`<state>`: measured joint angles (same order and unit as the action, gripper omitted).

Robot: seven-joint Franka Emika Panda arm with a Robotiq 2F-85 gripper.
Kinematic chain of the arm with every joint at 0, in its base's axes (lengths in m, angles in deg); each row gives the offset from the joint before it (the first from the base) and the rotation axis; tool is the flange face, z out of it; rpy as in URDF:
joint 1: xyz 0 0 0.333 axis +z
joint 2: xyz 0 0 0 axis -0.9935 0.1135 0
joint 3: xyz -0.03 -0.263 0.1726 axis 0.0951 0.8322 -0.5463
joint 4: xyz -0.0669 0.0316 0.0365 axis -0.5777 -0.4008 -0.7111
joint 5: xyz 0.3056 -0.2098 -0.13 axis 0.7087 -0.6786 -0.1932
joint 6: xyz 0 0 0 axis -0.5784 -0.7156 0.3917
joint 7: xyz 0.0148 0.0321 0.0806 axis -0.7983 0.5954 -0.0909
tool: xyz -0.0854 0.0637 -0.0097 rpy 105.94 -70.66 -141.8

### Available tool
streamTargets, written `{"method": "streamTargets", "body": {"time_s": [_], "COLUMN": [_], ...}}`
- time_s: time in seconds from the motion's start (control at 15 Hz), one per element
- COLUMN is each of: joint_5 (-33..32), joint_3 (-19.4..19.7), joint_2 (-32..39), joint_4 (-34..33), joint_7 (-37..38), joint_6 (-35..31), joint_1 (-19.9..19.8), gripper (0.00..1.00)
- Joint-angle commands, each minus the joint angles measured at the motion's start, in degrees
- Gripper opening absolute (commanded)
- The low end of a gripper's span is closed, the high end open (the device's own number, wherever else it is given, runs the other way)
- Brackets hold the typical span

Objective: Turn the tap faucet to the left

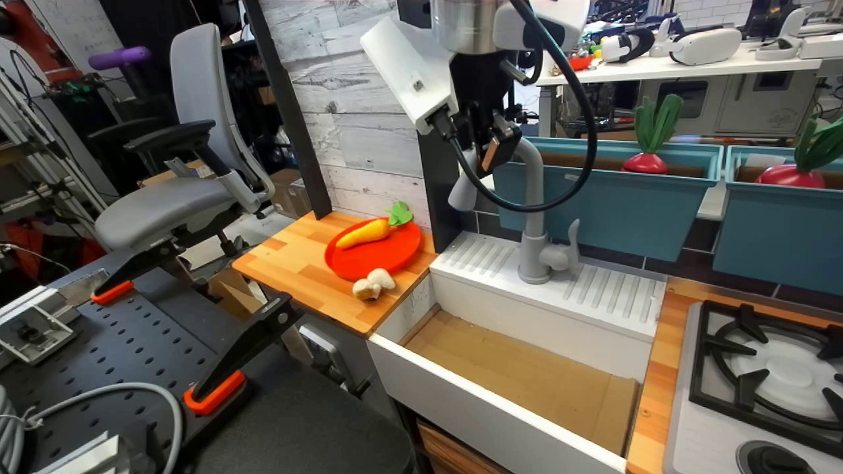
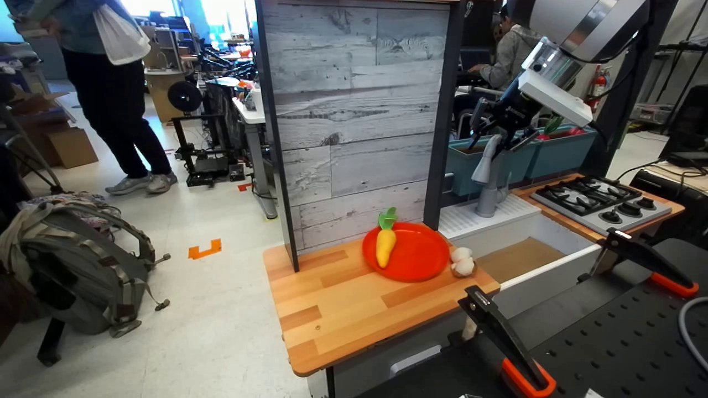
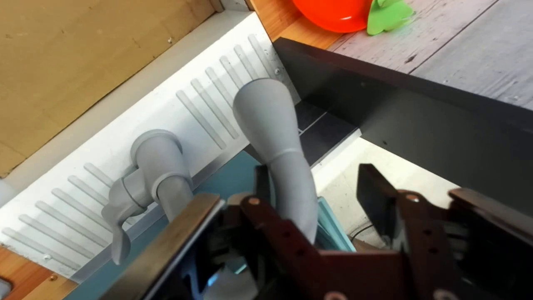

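The grey tap faucet stands on the white ledge behind the sink basin. It also shows in an exterior view. Its arched spout points toward the wood-panel side, and its small lever is on the opposite side. My gripper is at the top of the spout; it also shows in an exterior view. In the wrist view my gripper is open, with the spout between its fingers. The spout lies close to the left finger, with a gap to the right finger. I cannot tell whether they touch.
A dark post and a wood-look panel stand beside the faucet. Teal planters are behind it. A red plate with a toy carrot and a stove flank the sink.
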<state>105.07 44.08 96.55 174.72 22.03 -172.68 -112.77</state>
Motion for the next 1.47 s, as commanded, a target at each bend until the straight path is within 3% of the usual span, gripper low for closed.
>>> {"method": "streamTargets", "body": {"time_s": [0.0,0.13,0.73,1.07,1.4], "joint_5": [4.7,5.9,8.2,9.8,5.6], "joint_3": [-2.6,-2.1,-0.5,1.3,6.0], "joint_2": [-2.2,-2.2,-4.7,-9.7,-18.7], "joint_4": [-2.7,-3.1,-0.8,4.6,13.7], "joint_7": [-1.3,-1.4,-3.5,-8.0,-11.9], "joint_6": [3.8,4.7,7.0,8.2,10.5], "joint_1": [-0.6,-0.1,0.2,-0.2,3.4], "gripper": [0.89,1.0,1.0,1.0,1.0]}}
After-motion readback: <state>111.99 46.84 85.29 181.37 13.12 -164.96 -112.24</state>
